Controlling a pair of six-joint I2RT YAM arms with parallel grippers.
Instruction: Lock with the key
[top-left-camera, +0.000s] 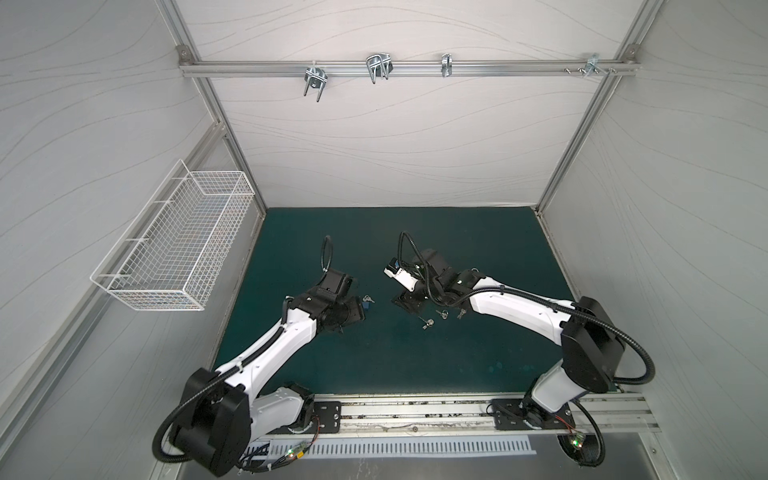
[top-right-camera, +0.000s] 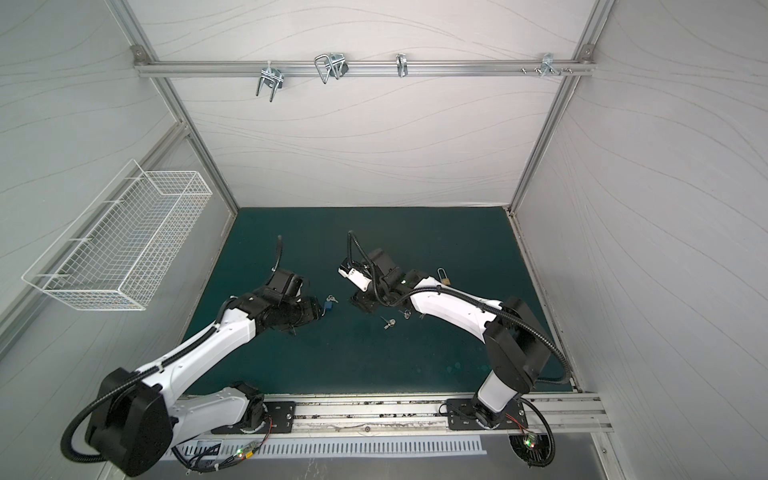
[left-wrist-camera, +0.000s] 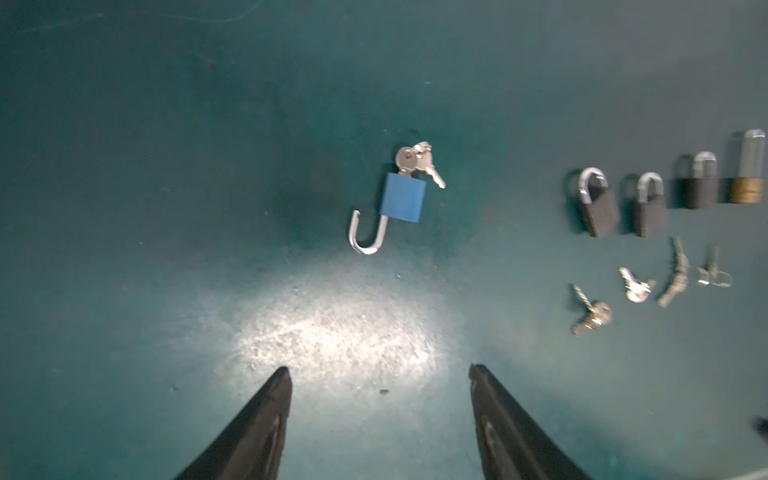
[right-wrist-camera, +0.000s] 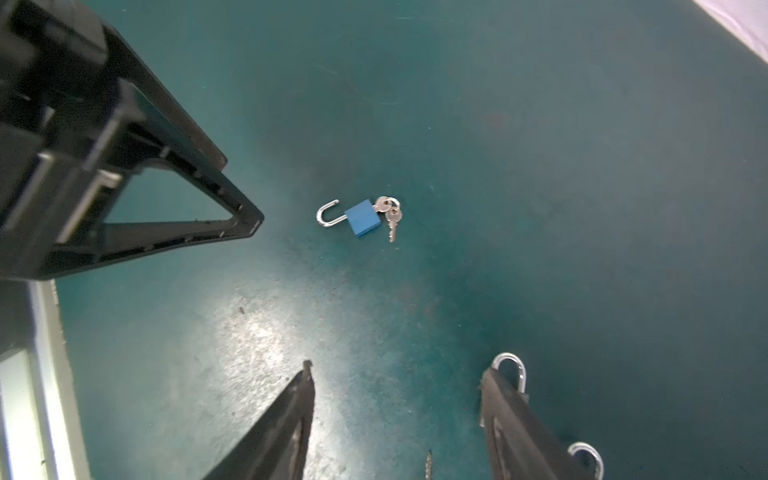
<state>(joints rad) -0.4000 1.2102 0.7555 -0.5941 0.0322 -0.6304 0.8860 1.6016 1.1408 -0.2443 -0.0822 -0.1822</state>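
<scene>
A small blue padlock (left-wrist-camera: 402, 203) lies flat on the green mat, its silver shackle (left-wrist-camera: 365, 237) swung open. A key (left-wrist-camera: 407, 160) sits in its keyhole, with a second key hanging on the same ring. The padlock (top-left-camera: 366, 306) shows in both top views between the two arms. My left gripper (left-wrist-camera: 378, 370) is open and empty, a short way from the shackle end. My right gripper (right-wrist-camera: 392, 370) is also open and empty, farther from the padlock (right-wrist-camera: 362, 218) on its other side. A finger of the left gripper (right-wrist-camera: 187, 208) shows in the right wrist view.
A row of several shut padlocks (left-wrist-camera: 598, 208) stands on the mat, with loose keys (left-wrist-camera: 590, 311) in front. In a top view a brass padlock (top-right-camera: 444, 277) and keys (top-right-camera: 388, 323) lie by the right arm. A white wire basket (top-left-camera: 178, 245) hangs on the left wall.
</scene>
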